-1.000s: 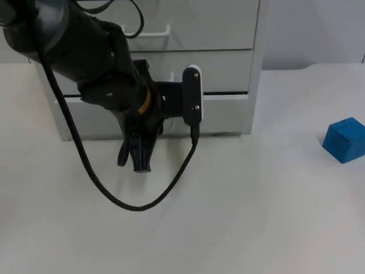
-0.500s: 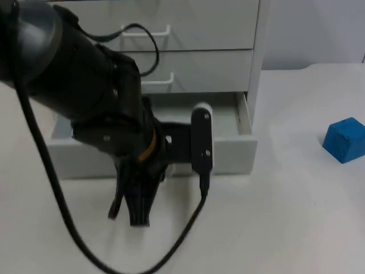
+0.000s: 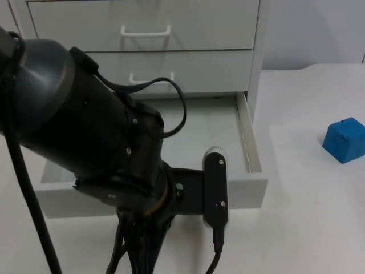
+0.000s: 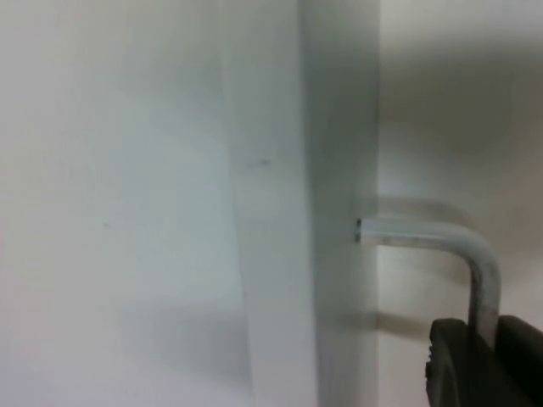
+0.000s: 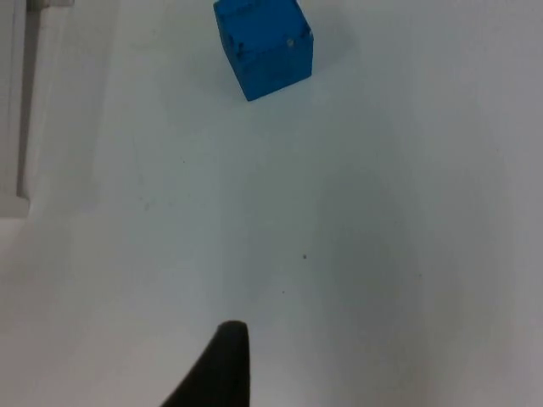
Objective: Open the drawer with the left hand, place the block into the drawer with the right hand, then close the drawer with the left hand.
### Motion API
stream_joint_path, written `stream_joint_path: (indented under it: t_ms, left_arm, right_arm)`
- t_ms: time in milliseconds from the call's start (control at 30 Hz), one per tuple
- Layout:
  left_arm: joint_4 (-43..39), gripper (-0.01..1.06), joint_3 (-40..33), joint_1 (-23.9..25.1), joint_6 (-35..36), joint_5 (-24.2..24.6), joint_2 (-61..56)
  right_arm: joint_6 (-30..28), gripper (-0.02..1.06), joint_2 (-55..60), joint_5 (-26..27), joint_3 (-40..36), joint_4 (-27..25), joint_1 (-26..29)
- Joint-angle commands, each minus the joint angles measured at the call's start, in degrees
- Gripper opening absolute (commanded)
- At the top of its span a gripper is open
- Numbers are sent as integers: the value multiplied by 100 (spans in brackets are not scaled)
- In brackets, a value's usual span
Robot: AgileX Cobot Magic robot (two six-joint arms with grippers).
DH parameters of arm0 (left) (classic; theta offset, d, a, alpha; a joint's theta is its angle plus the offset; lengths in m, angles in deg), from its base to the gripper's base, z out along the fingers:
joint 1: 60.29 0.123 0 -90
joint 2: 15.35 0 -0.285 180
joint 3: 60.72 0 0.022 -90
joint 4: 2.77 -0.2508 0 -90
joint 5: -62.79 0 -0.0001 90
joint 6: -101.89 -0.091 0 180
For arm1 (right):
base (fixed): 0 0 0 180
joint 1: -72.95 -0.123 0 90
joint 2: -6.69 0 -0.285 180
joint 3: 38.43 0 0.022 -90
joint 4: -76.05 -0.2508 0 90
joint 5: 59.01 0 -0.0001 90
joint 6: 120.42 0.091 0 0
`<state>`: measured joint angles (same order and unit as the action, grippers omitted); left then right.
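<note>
The white bottom drawer (image 3: 245, 142) is standing pulled out, its inside bare. The blue block (image 3: 345, 140) is sitting on the table, well apart to its right.

One white cabinet (image 3: 259, 63) is standing on the counter (image 3: 308, 217), at twelve o'clock. It is showing three drawers: two closed upper drawers (image 3: 194, 28), each carrying one white handle (image 3: 145, 31), and one bottom drawer (image 3: 254, 182) standing pulled out. A third handle (image 4: 450, 246), a bent metal bar, is projecting from that open drawer's front. One blue block (image 3: 345, 140) is lying on the counter at three o'clock, well apart from the cabinet. Count of loose items on the counter is standing at one.
</note>
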<state>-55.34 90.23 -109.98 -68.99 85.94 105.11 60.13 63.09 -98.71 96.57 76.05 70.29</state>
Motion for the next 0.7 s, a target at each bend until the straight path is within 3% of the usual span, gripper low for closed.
stream_joint_path:
  t_ms: [0,200,333,367,400,467,667]
  left_arm:
    - [63,0,-112,-88,-13,-151,87]
    - [-94,5,-102,-88,-13,-109,87]
    - [-94,35,-102,-88,33,-133,-18]
    - [-94,35,-102,-88,33,-133,-18]
    - [-94,49,-102,-88,33,-155,-116]
    - [-94,61,-102,-88,33,-155,-254]
    - [662,68,-102,-114,-124,-78,-748]
  right_arm:
    - [5,105,-15,47,32,-31,17]
    - [5,105,-15,47,32,-31,17]
    - [5,105,-15,47,32,-31,17]
    - [5,105,-15,47,32,-31,17]
    - [-7,105,-15,47,32,0,17]
    - [-7,105,-15,47,32,0,17]
    - [-7,105,-15,24,32,0,17]
